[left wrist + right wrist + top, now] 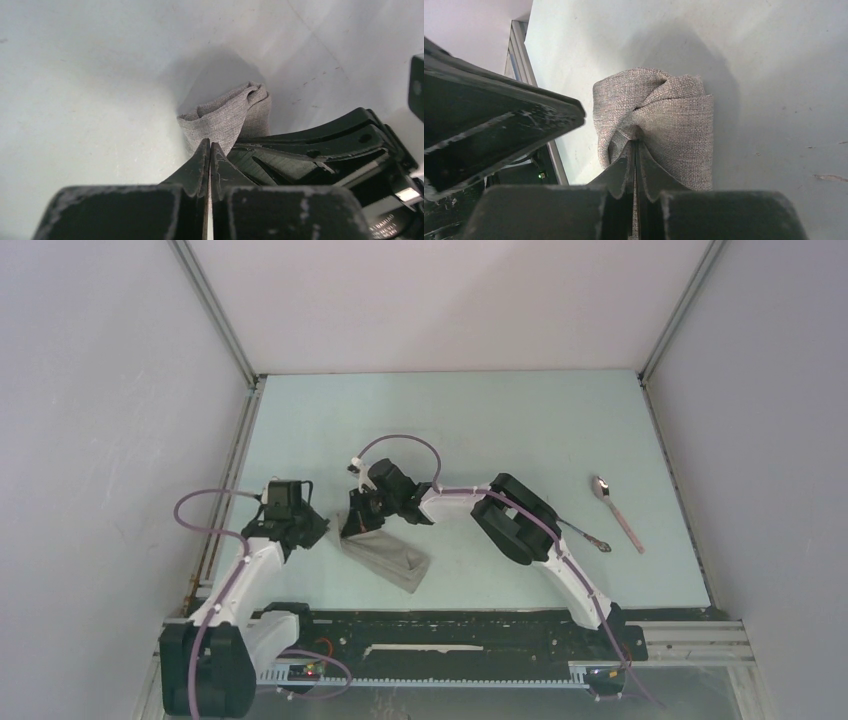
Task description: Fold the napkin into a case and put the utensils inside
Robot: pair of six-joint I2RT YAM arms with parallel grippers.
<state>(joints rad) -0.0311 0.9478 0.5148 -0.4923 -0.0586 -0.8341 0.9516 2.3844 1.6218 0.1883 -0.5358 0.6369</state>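
Note:
The napkin (392, 560) lies folded into a narrow grey-beige case, slanting across the near middle of the table. My right gripper (354, 530) (635, 145) is shut on its upper-left end, and the cloth (674, 115) puckers around the tips. My left gripper (325, 532) (210, 146) is shut with its tips just off the same end of the cloth (225, 117); no fabric shows between its jaws. Of the utensils, the spoon (617, 511) lies far right. The fork (590, 537) lies beside it, partly hidden behind the right arm.
The right gripper's fingers (310, 150) crowd the left wrist view, and the left gripper's fingers (524, 120) fill the left of the right wrist view. A metal rail (225, 490) runs along the table's left edge. White walls enclose three sides.

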